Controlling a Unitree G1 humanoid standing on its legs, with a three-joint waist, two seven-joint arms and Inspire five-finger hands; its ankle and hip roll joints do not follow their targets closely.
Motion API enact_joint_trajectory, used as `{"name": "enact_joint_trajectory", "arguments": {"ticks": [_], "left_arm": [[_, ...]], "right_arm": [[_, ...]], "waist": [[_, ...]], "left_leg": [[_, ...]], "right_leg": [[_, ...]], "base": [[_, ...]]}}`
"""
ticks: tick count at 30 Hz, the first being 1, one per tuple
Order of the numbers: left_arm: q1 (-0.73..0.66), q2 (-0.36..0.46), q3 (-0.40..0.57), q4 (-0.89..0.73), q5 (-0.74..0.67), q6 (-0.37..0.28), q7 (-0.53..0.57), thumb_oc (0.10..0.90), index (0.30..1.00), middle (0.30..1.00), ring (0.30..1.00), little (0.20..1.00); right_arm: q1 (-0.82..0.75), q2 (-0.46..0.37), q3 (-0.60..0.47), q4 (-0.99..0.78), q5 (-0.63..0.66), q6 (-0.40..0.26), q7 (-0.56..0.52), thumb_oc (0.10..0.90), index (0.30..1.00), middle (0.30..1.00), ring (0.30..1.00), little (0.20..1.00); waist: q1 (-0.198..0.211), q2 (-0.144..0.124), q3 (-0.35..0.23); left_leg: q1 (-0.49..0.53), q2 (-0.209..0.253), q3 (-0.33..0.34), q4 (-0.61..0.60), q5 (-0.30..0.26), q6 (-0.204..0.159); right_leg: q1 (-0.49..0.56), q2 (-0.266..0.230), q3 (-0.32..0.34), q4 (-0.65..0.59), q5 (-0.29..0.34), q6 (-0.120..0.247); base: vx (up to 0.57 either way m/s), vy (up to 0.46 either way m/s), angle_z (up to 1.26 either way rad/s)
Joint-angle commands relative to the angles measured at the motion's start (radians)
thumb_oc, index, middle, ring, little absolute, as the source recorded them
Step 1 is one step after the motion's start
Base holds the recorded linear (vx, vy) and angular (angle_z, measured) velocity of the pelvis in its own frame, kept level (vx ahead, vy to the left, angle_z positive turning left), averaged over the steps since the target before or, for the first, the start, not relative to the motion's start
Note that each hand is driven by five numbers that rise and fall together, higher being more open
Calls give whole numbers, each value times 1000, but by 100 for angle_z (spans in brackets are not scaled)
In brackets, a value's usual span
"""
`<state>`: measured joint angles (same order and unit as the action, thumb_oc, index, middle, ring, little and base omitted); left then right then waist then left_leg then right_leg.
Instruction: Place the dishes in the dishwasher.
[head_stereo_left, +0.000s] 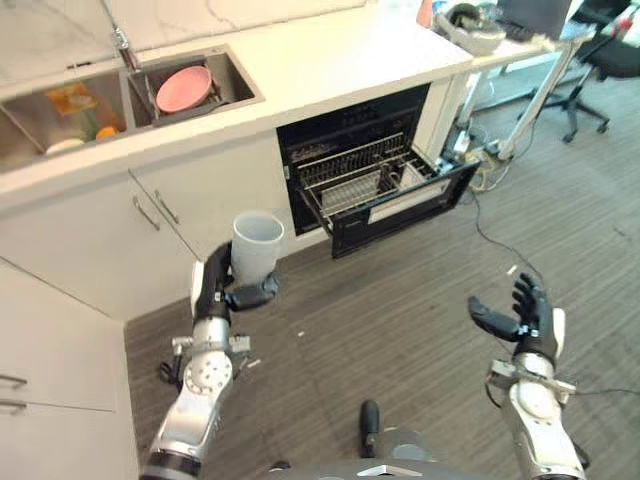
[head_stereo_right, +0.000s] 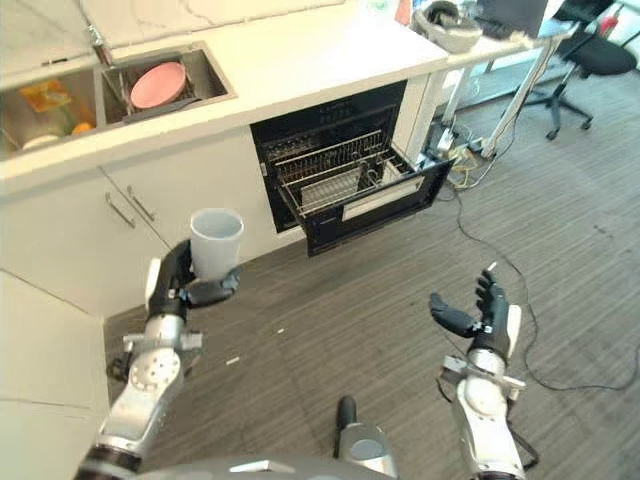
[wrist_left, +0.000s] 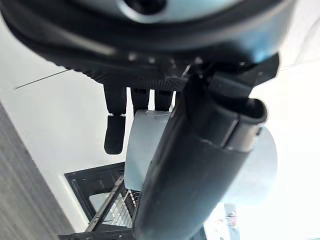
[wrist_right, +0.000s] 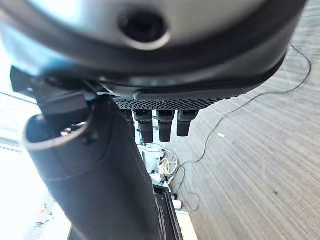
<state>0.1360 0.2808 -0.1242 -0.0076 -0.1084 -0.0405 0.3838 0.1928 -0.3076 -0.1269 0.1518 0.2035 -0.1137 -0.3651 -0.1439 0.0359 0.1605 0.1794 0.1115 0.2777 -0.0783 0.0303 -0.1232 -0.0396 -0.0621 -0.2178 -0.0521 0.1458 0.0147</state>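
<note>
Dishes are showing in two places in the left eye view: a grey cup is sitting upright in the left hand, and a pink plate is leaning in the sink, well beyond that hand. Thumb and fingers are curling round the cup's lower part, hiding its base; the forearm is rising from the lower left. Ahead and to the right of the cup, the dishwasher is standing open with its wire rack pulled out over the door; the rack's contents are too small to make out. The right hand is hovering over the floor with its palm turned inward and fingers straight and spread, holding nothing.

In the right eye view the same layout is appearing, with an office chair cut off at the upper corner.

In the left wrist view the thumb is crossing the cup's wall, covering much of it, while the fingers are wrapping its far side.

In the right wrist view the fingers are extending over bare floor, their tips touching nothing.
</note>
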Motion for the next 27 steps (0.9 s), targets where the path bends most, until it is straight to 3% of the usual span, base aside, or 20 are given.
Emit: {"name": "enact_joint_trajectory", "arguments": {"ticks": [1, 2, 3, 4, 6, 9, 10, 11, 12, 13, 17, 19, 22, 23, 24, 27], "left_arm": [[-140, 53, 73, -97, 1, -122, 2, 400, 300, 300, 300, 300], [-123, 51, 84, -104, -17, -130, -7, 400, 300, 300, 300, 300], [-116, 43, 85, -105, -32, -137, -6, 400, 300, 300, 300, 300], [-110, 38, 85, -101, -45, -144, -4, 400, 300, 300, 300, 300], [-110, 33, 81, -99, -57, -146, -1, 400, 300, 300, 300, 300], [-81, 29, 87, -93, -43, -135, 6, 400, 300, 300, 300, 300], [-75, 28, 85, -89, -39, -136, 11, 400, 300, 300, 300, 300], [-75, 28, 85, -89, -39, -137, 12, 400, 300, 300, 300, 300], [-72, 26, 82, -78, -38, -135, 17, 400, 300, 300, 300, 300], [-66, 21, 76, -59, -30, -127, 21, 400, 300, 300, 300, 300], [-47, 14, 93, -57, -25, -139, 48, 400, 300, 300, 300, 300], [-43, 14, 88, -62, -29, -144, 50, 400, 300, 300, 300, 300], [-44, 16, 84, -60, -28, -143, 50, 400, 300, 300, 300, 300], [-47, 21, 82, -59, -29, -144, 51, 400, 300, 300, 300, 300], [-55, 44, 76, -65, -18, -135, 45, 400, 300, 300, 300, 300], [-73, 73, 75, -67, 31, -125, 53, 400, 300, 300, 300, 300]], "right_arm": [[-70, -23, -32, -146, 51, -136, 38, 800, 900, 900, 900, 900], [-82, -35, -31, -174, 74, -147, 52, 800, 900, 900, 900, 900], [-85, -43, -30, -185, 82, -151, 64, 800, 900, 900, 900, 900], [-89, -50, -27, -193, 84, -154, 67, 800, 900, 900, 900, 900], [-96, -55, -22, -193, 76, -152, 64, 800, 900, 900, 900, 900], [-128, -68, -19, -204, 10, -137, 25, 800, 900, 900, 900, 900], [-134, -67, -10, -210, 1, -142, 21, 800, 900, 900, 900, 900], [-134, -68, -8, -210, 0, -142, 20, 800, 900, 900, 900, 900], [-138, -76, 6, -205, -12, -142, 18, 800, 900, 900, 900, 900], [-146, -75, 46, -188, 30, -134, 44, 800, 900, 900, 900, 900], [-171, -69, 57, -203, 74, -141, 66, 800, 900, 900, 900, 900], [-159, -48, 53, -211, 100, -153, 79, 800, 900, 900, 900, 900], [-159, -41, 51, -217, 101, -154, 80, 800, 900, 900, 900, 900], [-159, -28, 57, -222, 107, -153, 85, 800, 900, 900, 900, 900], [-152, -4, 56, -242, 100, -148, 102, 800, 900, 900, 900, 900], [-155, 3, 60, -247, 70, -141, 102, 800, 900, 900, 900, 900]], "waist": [[0, -48, -21], [13, -55, 9], [28, -59, 29], [44, -63, 43], [56, -69, 50], [66, -49, 50], [75, -41, 47], [77, -43, 46], [90, -35, 45], [118, -29, 43], [139, -13, 18], [143, -13, -4], [144, -21, -13], [146, -32, -22], [145, -67, -32], [144, -86, -36]], "left_leg": [[-41, 20, -56, 106, -75, 19], [-127, 55, -71, 323, -49, -11], [-167, 62, -86, 444, -24, -29], [-204, 47, -123, 523, -7, -41], [-241, 29, -145, 545, 19, -45], [-308, 83, -98, 356, 2, -14], [-316, 101, -80, 262, 22, -13], [-305, 98, -74, 242, 30, -13], [-317, 114, -65, 149, 74, -16], [-338, 125, -98, 12, 127, -25], [-351, 153, -133, -9, 157, -62], [-335, 160, -109, -9, 185, -70], [-321, 150, -105, -9, 175, -61], [-300, 132, -103, -9, 160, -48], [-262, 92, -75, -9, 124, -15], [-246, 63, -65, -9, 95, 12]], "right_leg": [[63, -29, -4, 17, -147, 95], [95, -26, -15, -8, -158, 72], [125, -25, -16, -21, -171, 59], [141, -27, -13, -28, -180, 49], [149, -38, -15, -35, -183, 48], [160, -49, -25, -35, -208, 82], [171, -49, -22, -35, -212, 96], [171, -51, -20, -35, -213, 97], [185, -50, -15, -35, -226, 105], [209, -48, -1, -35, -250, 116], [253, -41, 45, -35, -289, 133], [269, -49, 51, -35, -291, 139], [273, -58, 51, -35, -287, 144], [280, -77, 54, -35, -278, 154], [277, -126, 51, 14, -257, 181], [236, -162, 56, 101, -247, 203]], "base": [[118, -270, 16], [69, -224, 23], [111, -277, 24], [109, -160, 1], [75, -51, -20], [238, 108, -12], [207, 132, -2], [249, 148, -16], [336, 156, -35], [325, 158, -30], [306, 136, -61], [369, 233, -56], [168, 128, -33], [327, 314, -26], [373, 386, -25], [160, 234, 8]]}}
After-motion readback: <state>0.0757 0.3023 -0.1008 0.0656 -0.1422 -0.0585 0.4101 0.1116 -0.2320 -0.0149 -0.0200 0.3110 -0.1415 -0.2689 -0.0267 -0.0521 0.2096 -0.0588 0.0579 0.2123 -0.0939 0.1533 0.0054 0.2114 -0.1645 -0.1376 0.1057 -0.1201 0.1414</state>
